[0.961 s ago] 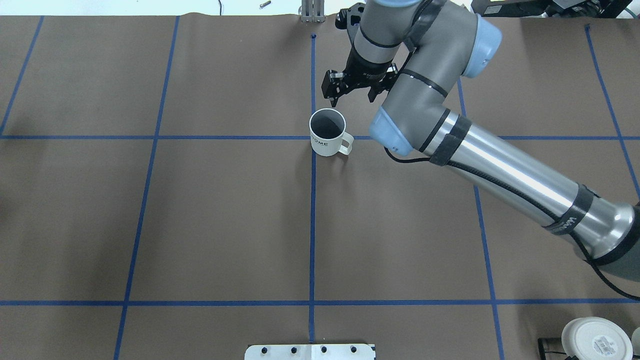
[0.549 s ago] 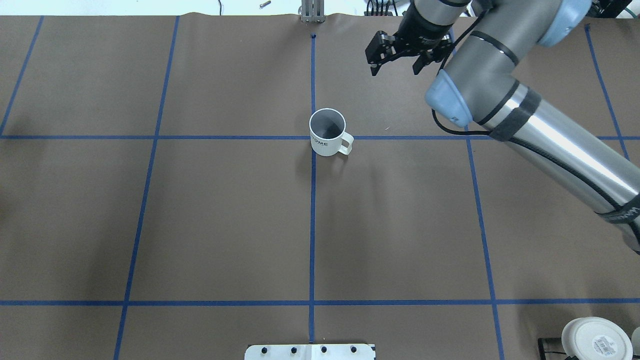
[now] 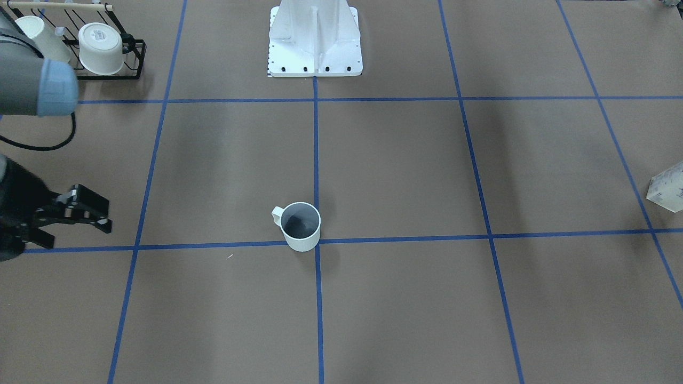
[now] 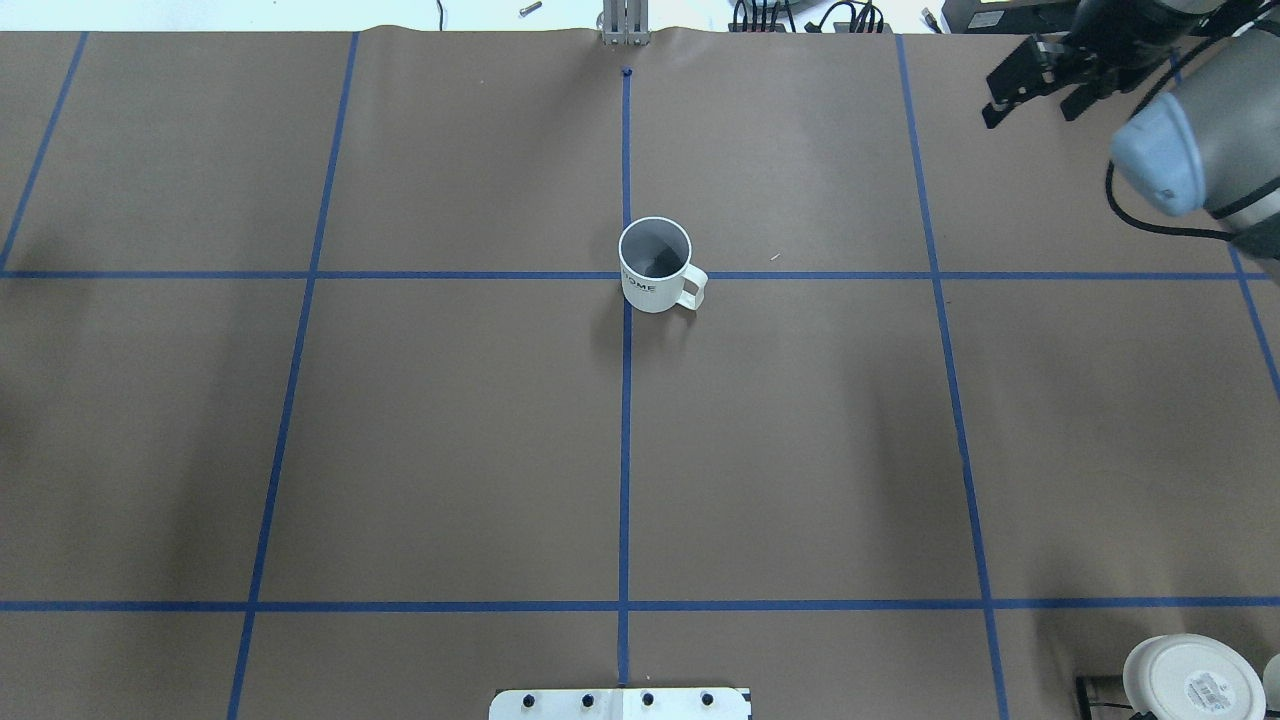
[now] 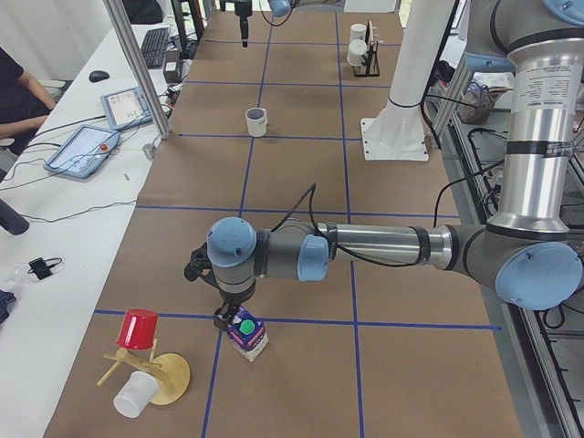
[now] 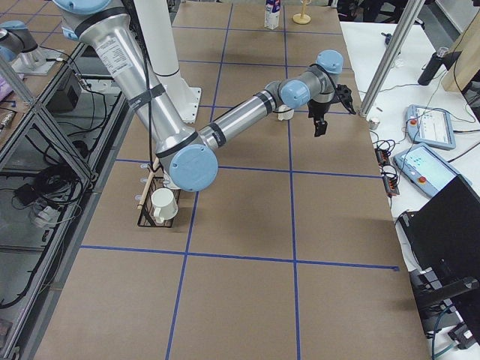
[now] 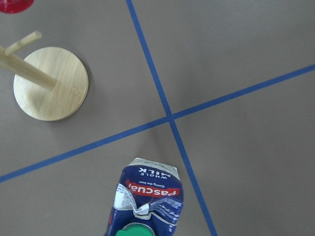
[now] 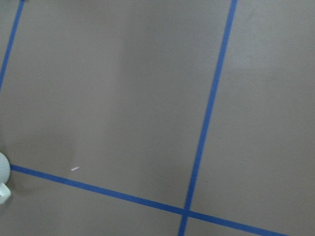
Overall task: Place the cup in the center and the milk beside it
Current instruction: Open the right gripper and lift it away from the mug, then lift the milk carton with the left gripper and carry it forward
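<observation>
Cup (image 4: 655,265): upright on the table (image 4: 450,450), standing on the crossing of the centre line of blue tape (image 4: 624,450) and a cross line. The handle points to the robot's right. The inside is dark, and there is dark lettering on the side towards the robot. Nothing touches it.

Milk (image 5: 246,334): at the table's left end, well apart from the cup, just beside another tape crossing. It has a green cap on top and a dark blue upper part with a red band. The left wrist view looks straight down on it (image 7: 147,196). In the side view it seems to lean a little (cannot confirm from 1 angle).

Left gripper (image 5: 224,316): directly at the top of the milk. Only the side view shows it, so I cannot tell whether the jaws are apart or closed, nor whether they touch the carton.

Right gripper (image 4: 1035,100): over the far right part of the table, well apart from the cup. The jaws are spread wide and hold nothing.

Surroundings: a wooden stand (image 5: 166,377) is near the milk, with 1 red cup (image 5: 139,328) and 1 pale cup (image 5: 135,394) on its pegs. A black wire rack (image 3: 109,78) sits on the robot's right, close to its base, and holds 2 white cups (image 3: 101,48).
</observation>
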Tool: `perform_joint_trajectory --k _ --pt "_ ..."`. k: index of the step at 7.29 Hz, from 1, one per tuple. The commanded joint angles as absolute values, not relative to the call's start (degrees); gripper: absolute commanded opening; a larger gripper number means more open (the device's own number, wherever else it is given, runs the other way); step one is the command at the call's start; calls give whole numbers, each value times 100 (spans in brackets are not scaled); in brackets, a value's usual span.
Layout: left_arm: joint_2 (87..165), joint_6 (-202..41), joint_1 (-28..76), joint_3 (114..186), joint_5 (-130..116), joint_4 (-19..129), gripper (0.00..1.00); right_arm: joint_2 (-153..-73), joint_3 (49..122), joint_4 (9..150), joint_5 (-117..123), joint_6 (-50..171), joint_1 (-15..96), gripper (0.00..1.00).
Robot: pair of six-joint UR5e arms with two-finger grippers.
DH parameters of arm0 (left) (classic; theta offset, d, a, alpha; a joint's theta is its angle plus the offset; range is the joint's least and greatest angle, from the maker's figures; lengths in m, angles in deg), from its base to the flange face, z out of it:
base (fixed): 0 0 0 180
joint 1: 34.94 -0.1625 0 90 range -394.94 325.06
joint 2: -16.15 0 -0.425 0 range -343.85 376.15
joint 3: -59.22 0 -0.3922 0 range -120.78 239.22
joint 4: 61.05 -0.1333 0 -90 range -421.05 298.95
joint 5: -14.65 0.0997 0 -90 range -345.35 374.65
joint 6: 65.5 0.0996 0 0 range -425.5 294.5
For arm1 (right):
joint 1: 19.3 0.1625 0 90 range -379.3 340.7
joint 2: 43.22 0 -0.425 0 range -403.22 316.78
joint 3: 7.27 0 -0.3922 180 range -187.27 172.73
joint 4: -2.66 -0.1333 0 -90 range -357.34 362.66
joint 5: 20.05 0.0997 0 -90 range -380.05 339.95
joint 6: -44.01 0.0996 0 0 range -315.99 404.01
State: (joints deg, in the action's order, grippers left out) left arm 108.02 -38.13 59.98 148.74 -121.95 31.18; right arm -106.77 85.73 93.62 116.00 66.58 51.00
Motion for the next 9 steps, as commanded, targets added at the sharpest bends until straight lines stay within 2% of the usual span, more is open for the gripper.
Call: perform_joint_trajectory --k 1,3,9 --pt "10922 -3624 5989 14590 -12175 3132 98 -11167 8677 9424 11882 6168 5549 100" --pt "11072 -3676 5954 14299 -12193 3141 98 -11256 8695 9415 11951 6168 5593 100" --pt "11046 -3967 5533 14167 -12193 3378 98 -11362 8783 9424 11970 6168 5637 100"
